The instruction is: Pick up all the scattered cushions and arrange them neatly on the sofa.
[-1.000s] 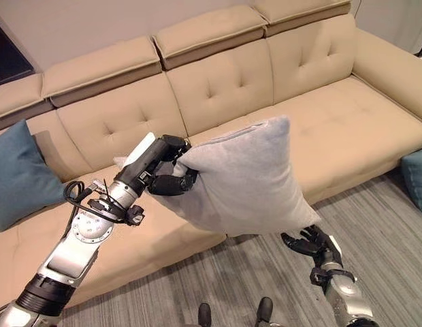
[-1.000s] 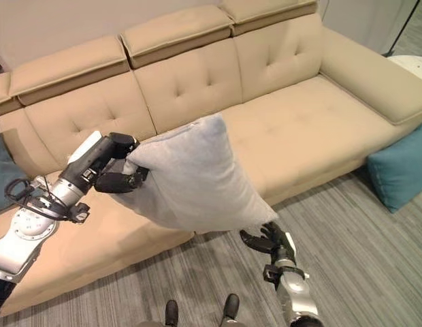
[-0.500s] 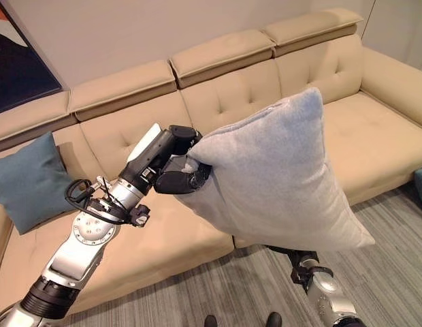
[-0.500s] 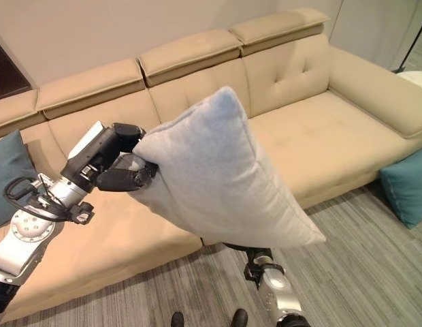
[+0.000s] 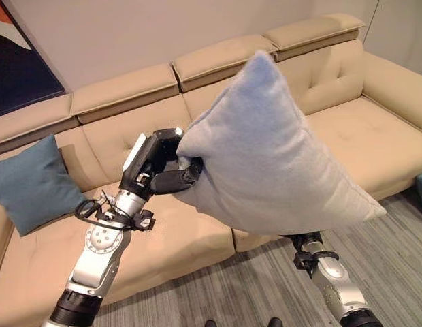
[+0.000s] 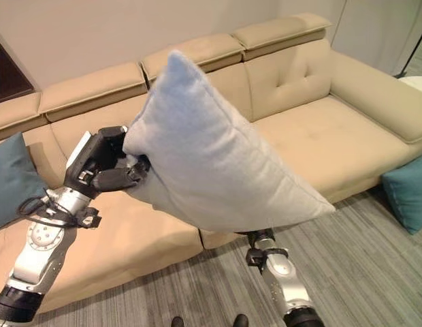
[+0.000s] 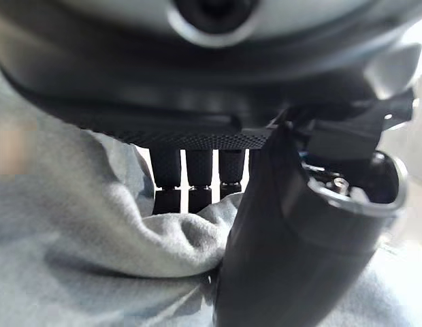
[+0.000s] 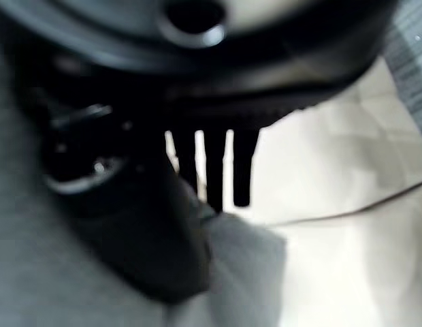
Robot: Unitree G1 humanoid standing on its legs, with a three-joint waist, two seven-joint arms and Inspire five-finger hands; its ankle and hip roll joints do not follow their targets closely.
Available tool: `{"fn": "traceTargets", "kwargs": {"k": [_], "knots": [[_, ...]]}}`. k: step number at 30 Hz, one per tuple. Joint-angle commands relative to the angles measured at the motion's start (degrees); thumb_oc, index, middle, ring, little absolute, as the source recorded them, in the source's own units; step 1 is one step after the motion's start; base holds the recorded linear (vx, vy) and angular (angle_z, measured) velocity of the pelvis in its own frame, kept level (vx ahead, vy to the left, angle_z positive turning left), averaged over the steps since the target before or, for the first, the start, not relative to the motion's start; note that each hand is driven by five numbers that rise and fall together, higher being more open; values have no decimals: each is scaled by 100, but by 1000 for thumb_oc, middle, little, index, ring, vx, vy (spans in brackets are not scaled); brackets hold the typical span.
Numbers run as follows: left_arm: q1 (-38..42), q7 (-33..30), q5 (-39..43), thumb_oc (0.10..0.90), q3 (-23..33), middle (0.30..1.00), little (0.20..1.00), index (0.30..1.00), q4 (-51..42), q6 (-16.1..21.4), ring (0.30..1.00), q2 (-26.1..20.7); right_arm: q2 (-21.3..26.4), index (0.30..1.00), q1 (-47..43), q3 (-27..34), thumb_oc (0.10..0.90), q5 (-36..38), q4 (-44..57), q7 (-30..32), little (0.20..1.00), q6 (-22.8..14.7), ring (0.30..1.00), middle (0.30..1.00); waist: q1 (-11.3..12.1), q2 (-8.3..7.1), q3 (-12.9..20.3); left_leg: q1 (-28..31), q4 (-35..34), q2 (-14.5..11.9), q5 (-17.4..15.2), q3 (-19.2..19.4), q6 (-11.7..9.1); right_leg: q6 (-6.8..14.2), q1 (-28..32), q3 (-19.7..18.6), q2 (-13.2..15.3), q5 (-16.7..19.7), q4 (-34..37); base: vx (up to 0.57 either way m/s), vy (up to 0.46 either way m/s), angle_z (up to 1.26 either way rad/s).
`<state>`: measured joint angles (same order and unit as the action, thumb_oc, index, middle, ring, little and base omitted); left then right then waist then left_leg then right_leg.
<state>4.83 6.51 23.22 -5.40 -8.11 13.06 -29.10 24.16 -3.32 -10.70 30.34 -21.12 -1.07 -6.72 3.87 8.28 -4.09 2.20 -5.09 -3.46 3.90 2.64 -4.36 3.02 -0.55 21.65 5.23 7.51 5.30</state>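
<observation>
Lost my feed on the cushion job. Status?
Left hand shut on grey cushion, held high over the sofa. Right hand under the cushion, grip unclear. Teal cushion sits on the sofa's left end.

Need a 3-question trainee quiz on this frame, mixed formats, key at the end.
1. True or false: the left hand pinches a corner of the grey cushion and holds it in the air in front of the sofa.
2. Multiple choice: where is the teal cushion that is on the sofa? A) propped against the backrest at the robot's left end B) flat on the middle seat C) on the right armrest
3. Fill in: a second teal cushion sits on the ____ by the sofa's right end.

Key: 1 true; 2 A; 3 floor
</observation>
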Motion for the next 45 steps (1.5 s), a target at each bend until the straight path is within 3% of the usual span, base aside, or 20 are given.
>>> {"fn": "traceTargets", "kwargs": {"k": [1,12,18,23,26,31,32,36,41,45], "knots": [[134,-144,11,400,-121,300,300,300,267,522,300,25,-395,300,-458,-136,400,123,1339,-535,300,-789,300,300,-79,-452,729,-53,9,115,-178,179,-230,390,489,-205,102,-738,-30,0,0,0],[-628,-317,-281,400,-445,300,300,300,1681,239,300,769,-216,300,285,232,400,-729,1379,-297,300,-646,300,300,-140,-663,627,-115,9,21,-117,171,-245,347,418,-182,7,-750,-30,-12,-15,0],[-747,-249,-334,400,-650,300,300,300,1938,120,300,804,-132,300,452,321,400,-1014,1119,-166,300,-618,300,300,-149,-754,508,-79,112,-74,-132,153,-221,298,405,-284,-95,-809,-30,-21,-64,-1],[-730,-230,-246,400,-767,300,300,300,2076,66,300,860,-18,300,521,407,400,-1254,926,-36,300,-608,300,300,-154,-925,112,-603,1236,-134,-378,135,-276,195,473,-265,-78,-863,-76,-55,-63,-9],[-735,-221,-199,400,-799,300,300,300,2118,67,300,875,-21,300,530,451,400,-1216,849,-1,300,-595,300,300,-156,-961,35,-796,1470,-144,-382,194,-287,176,502,-194,-57,-881,-77,7,5,6],[-799,-193,-155,400,-797,300,300,300,2166,27,300,841,-30,300,488,478,400,-1192,686,45,300,-574,300,300,-84,-1093,14,-1322,1325,38,-216,418,-138,213,440,-105,16,-835,-71,52,39,17],[-804,-191,-172,400,-782,300,300,300,2183,13,300,826,-20,300,438,475,400,-1313,602,138,300,-574,300,300,-19,-1119,-2,-1529,1235,79,-81,625,-101,219,431,-72,-30,-870,-82,72,41,11],[-929,-186,-209,400,-703,300,300,300,2161,17,300,775,-90,300,417,409,400,-1411,541,120,300,-545,300,300,46,-1157,92,-1301,1044,118,-175,698,-4,247,480,-100,-84,-1013,-152,177,86,-3],[-1106,-201,-255,400,-564,300,300,300,2053,21,300,636,-297,300,341,341,400,-1358,444,15,300,-520,300,300,231,-1311,69,-990,1008,256,-455,695,198,365,510,-208,68,-1226,-778,170,120,-8],[-1120,-258,-286,400,-502,300,300,300,1995,12,300,520,-467,300,247,321,400,-1381,372,-27,300,-487,300,300,275,-1325,-52,-746,971,318,-626,712,424,670,-4,-304,386,-928,-2033,125,143,-13]]}}
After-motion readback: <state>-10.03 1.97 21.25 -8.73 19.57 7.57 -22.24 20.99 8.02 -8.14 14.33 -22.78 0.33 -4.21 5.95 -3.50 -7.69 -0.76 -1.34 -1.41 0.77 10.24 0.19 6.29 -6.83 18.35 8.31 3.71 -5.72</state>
